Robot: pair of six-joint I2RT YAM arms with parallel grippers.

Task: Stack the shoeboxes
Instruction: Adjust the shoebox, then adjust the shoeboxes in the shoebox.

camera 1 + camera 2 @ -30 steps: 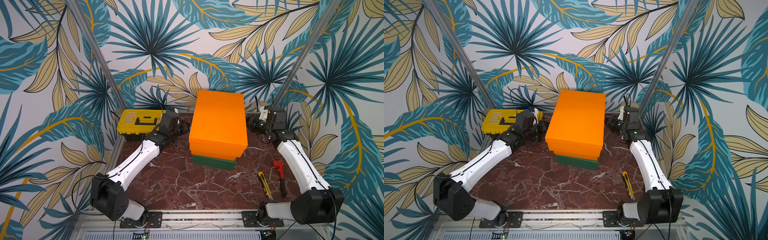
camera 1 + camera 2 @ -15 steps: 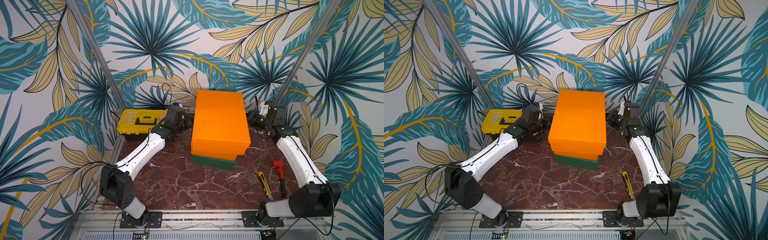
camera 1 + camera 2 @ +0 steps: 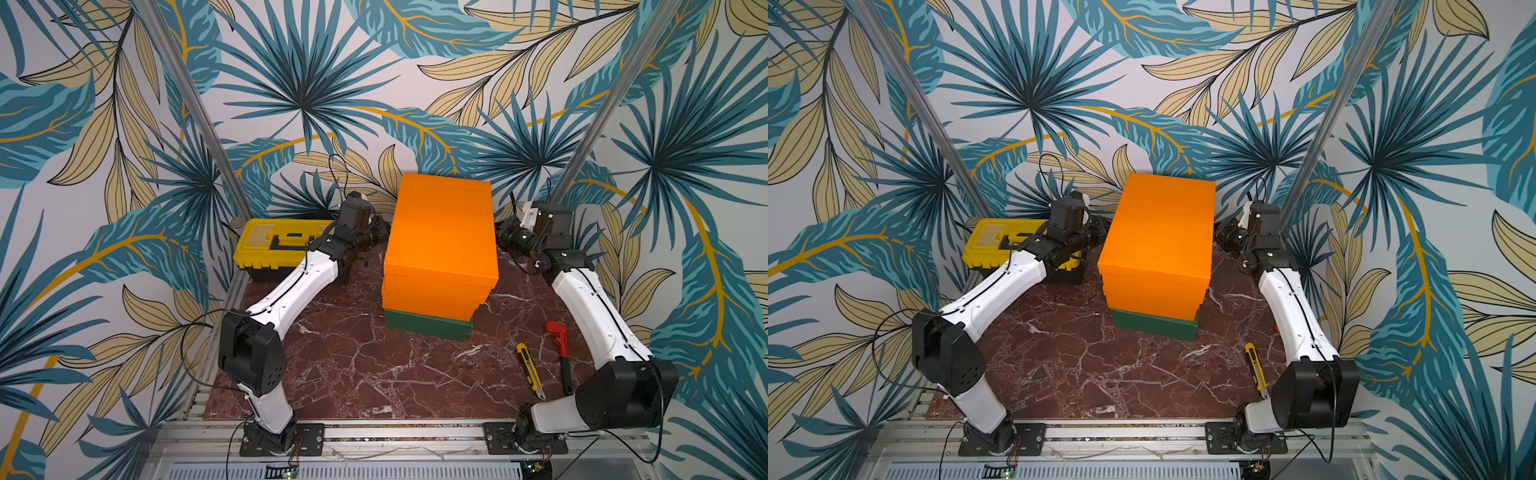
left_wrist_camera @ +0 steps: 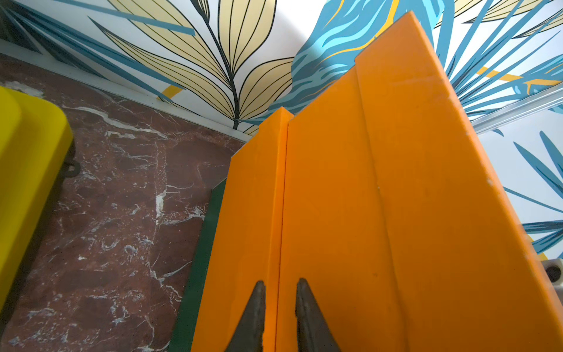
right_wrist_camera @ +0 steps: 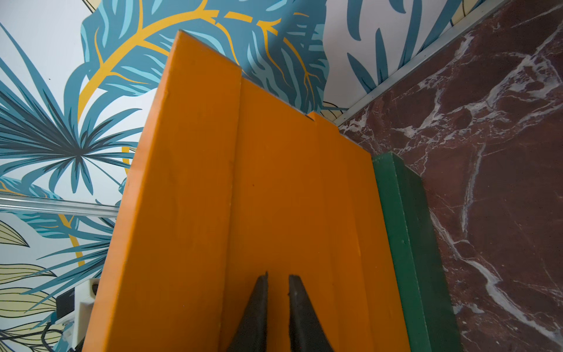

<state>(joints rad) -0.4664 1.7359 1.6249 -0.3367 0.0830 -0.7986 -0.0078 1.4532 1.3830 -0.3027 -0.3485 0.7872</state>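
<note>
- Orange was logged twice in the stack: the top orange shoebox [image 3: 442, 228] was set on the second orange shoebox [image 3: 428, 297], which was set on the green shoebox [image 3: 428, 328], which was stood on the marble table [image 3: 353, 365].
- The stack was placed between the two grippers, one at each long side.
- The left gripper [image 4: 281, 282] was seen nearly closed, with a thin gap left and nothing clamped. Its tips were aimed at the seam between the orange boxes. Contact could not be told.
- The right gripper [image 5: 278, 275] was held the same way, narrow gap, nothing gripped. Its tips were aimed at the top box's wall under the lid.
- A yellow toolbox [image 3: 266, 245] was found just beside the left gripper, on the side away from the stack.
- A utility knife [image 3: 530, 370] and a red wrench [image 3: 559, 345] were laid well apart from the right gripper, beside its arm.
</note>
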